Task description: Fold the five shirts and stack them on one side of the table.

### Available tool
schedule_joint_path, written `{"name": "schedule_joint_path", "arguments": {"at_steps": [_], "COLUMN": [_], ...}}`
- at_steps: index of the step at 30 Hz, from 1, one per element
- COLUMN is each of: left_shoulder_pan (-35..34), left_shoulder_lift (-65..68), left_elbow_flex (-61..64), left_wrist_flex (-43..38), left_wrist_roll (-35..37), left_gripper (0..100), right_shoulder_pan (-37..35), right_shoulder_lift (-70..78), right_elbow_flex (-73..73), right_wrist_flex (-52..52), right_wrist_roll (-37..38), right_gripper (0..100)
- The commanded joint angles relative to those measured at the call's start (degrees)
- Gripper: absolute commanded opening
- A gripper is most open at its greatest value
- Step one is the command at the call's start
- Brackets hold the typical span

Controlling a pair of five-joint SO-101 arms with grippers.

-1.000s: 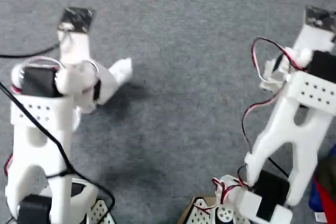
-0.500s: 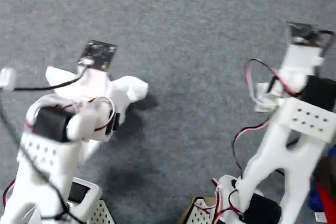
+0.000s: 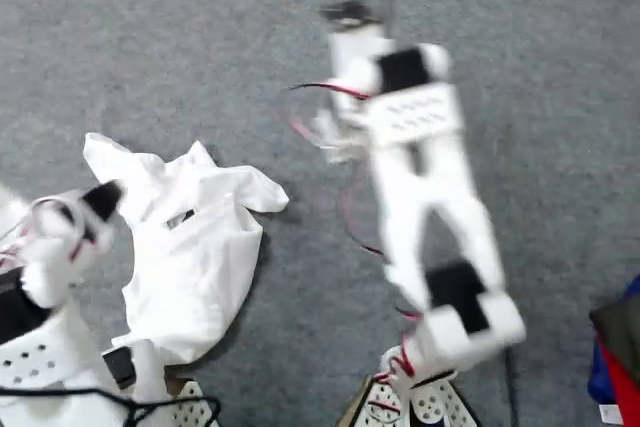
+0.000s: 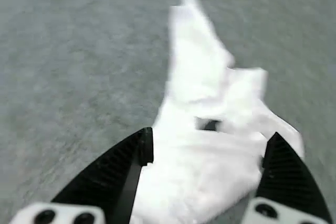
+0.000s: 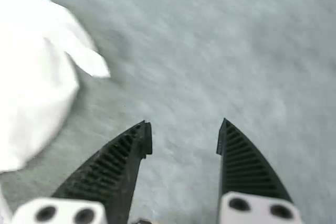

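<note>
Since a second ago: shirt (image 3: 195,247) gone from a bunch to lying spread and rumpled near the table's (image 3: 520,67) front left corner; left arm (image 3: 45,287) drawn back to that corner; right arm (image 3: 425,177) swung from the right edge to the middle.
Left gripper (image 4: 210,135): fingers spread, nothing held, above shirt.
Right gripper (image 5: 185,123): fingers spread, over bare table, shirt beside it.
Risk: pinching a rumpled sleeve may catch two layers and skew the fold.
Obscured: shirt hem behind left arm; coloured cloth (image 3: 615,347) cut off at right edge.
</note>
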Motion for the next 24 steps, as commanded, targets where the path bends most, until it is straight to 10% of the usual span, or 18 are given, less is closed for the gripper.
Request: {"name": "schedule_joint_path", "arguments": {"at_steps": [1, 9, 24], "left_shoulder_pan": [-13.27, -27.69, -21.54], "left_shoulder_lift": [-0.57, -0.75, -0.75], "left_elbow_flex": [5.45, 20.84, 32.97], "left_wrist_flex": [-4.04, -12.40, -20.75], "left_wrist_roll": [-4.92, -14.15, -14.33], "left_gripper": [33, 33, 33], "right_shoulder_pan": [-9.54, -21.23, -15.96], "right_shoulder_lift": [11.82, 27.03, 55.96], "right_elbow_flex": [-14.29, -28.44, -53.76], "right_wrist_flex": [0.97, 0.79, 0.97], "right_wrist_roll": [-2.37, -3.34, -2.99], "right_gripper": [20.7, 20.9, 10.2]}}
